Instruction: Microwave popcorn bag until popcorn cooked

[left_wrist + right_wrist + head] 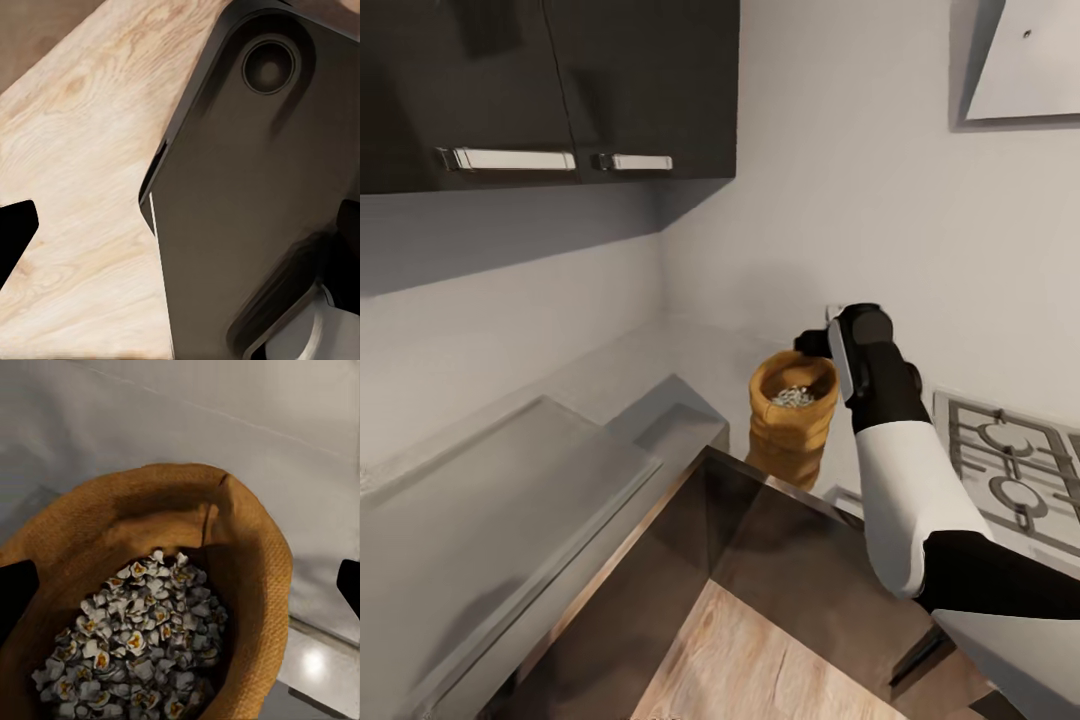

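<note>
A long grey counter (510, 480) runs along the kitchen wall under dark upper cabinets (550, 90), with a gas hob (1010, 470) at the far right. On the counter, near the corner and beside the hob, stands the popcorn bag (792, 415), upright, its rolled rim open. The robot's right arm (905, 490) reaches over to it, and the right gripper (838, 345) sits at the bag's rim on the hob side.

Seen from the right wrist, the bag's mouth lies between two dark fingertips (16, 589) set wide apart at either edge, so the jaws stand open around the bag, closed on nothing; whether either touches the burlap cannot be told. Inside is a heap of popcorn (135, 649), white with orange flecks.

The step appears to be the grasp. It would go best with the jaws lowered to straddle the rim wall, then closed gently on the soft cloth, keeping the bag upright so nothing spills.

The left gripper's state cannot be told; its wrist camera looks on pale wood floor (75, 150) and dark robot housing (255, 195).
</note>
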Available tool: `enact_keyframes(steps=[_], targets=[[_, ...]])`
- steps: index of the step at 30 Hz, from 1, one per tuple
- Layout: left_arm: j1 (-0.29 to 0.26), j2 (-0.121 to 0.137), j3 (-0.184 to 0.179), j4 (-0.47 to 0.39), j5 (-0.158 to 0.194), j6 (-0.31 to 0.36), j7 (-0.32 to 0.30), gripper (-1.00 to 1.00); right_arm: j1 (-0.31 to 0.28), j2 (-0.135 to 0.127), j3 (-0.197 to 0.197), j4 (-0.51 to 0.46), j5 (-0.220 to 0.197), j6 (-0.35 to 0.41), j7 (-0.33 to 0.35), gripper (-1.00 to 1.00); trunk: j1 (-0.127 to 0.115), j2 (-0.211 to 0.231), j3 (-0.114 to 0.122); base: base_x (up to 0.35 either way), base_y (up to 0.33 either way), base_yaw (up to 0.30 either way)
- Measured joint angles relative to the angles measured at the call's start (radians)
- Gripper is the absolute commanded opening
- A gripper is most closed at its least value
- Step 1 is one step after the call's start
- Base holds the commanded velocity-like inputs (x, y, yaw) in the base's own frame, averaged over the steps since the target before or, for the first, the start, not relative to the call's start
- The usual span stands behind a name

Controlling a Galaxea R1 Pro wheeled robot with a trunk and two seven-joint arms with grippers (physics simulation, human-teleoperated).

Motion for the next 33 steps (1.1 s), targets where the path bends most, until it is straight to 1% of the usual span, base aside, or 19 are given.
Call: enact_keyframes(steps=[3, 5, 10, 11, 13, 15, 16, 19, 21, 24, 27, 33], targets=[[0.0, 0.0, 0.0, 0.0, 0.0, 0.0, 0.0, 1.0, 0.0, 0.0, -0.009, -0.005, -0.003, 0.0, -0.038, 1.0, 0.0, 0.0, 0.0, 0.0, 0.0, 0.288], [0.0, 0.0, 0.0, 0.0, 0.0, 0.0, 0.0, 1.0, 0.0, 0.0, -0.013, -0.007, -0.003, 0.0, -0.046, 1.0, 0.0, 0.0, 0.0, 0.0, 0.0, 0.288], [0.0, 0.0, 0.0, 0.0, 0.0, 0.0, 0.0, 1.0, 0.0, 0.0, -0.057, -0.007, -0.003, 0.0, -0.065, 1.0, 0.0, 0.0, 0.0, 0.0, 0.0, 0.243], [0.0, 0.0, 0.0, 0.0, 0.0, 0.0, 0.0, 1.0, 0.0, 0.0, -0.072, -0.007, -0.002, 0.0, -0.088, 1.0, 0.0, 0.0, 0.0, 0.0, 0.0, 0.061], [0.0, 0.0, 0.0, 0.0, 0.0, 0.0, 0.0, 1.0, 0.0, 0.0, -0.104, -0.006, -0.002, 0.0, -0.163, 1.0, 0.0, 0.0, 0.0, 0.0, 0.0, 0.026], [0.0, 0.0, 0.0, 0.0, 0.0, 0.0, 0.0, 1.0, 0.0, 0.0, -0.122, -0.006, -0.004, 0.0, -0.213, 1.0, 0.0, 0.0, 0.0, 0.0, 0.0, 0.01], [0.0, 0.0, 0.0, 0.0, 0.0, 0.0, 0.0, 1.0, 0.0, 0.0, -0.138, -0.006, -0.006, -0.001, -0.237, 1.0, 0.0, 0.0, 0.0, 0.0, 0.0, 0.003], [0.0, 0.0, 0.0, 0.0, 0.0, 0.0, 0.0, 1.0, 0.0, -0.001, -0.205, -0.006, -0.007, -0.001, -0.262, 1.0, 0.0, 0.0, 0.0, 0.0, 0.0, 0.001], [0.0, 0.0, 0.0, 0.0, 0.0, 0.0, 0.0, 1.0, 0.0, -0.002, -0.222, -0.007, -0.004, -0.001, -0.267, 1.0, 0.0, 0.0, 0.0, 0.0, 0.0, 0.0], [0.0, 0.001, 0.002, 0.0, -0.001, 0.003, 0.0, 1.0, 0.002, -0.019, -0.205, -0.024, -0.018, -0.001, -0.267, 1.0, 0.0, 0.0, 0.0, 0.0, 0.0, 0.0], [0.0, 0.002, 0.009, -0.003, 0.007, -0.001, -0.004, 1.0, 0.002, -0.002, -0.188, -0.041, -0.019, -0.001, -0.266, 1.0, 0.0, 0.0, 0.0, 0.0, 0.0, 0.0], [0.0, 0.002, 0.009, 0.0, 0.005, -0.002, -0.01, 1.0, 0.002, 0.0, -0.155, -0.075, -0.017, -0.001, -0.267, 1.0, 0.0, 0.0, 0.0, 0.0, 0.0, 0.0]])
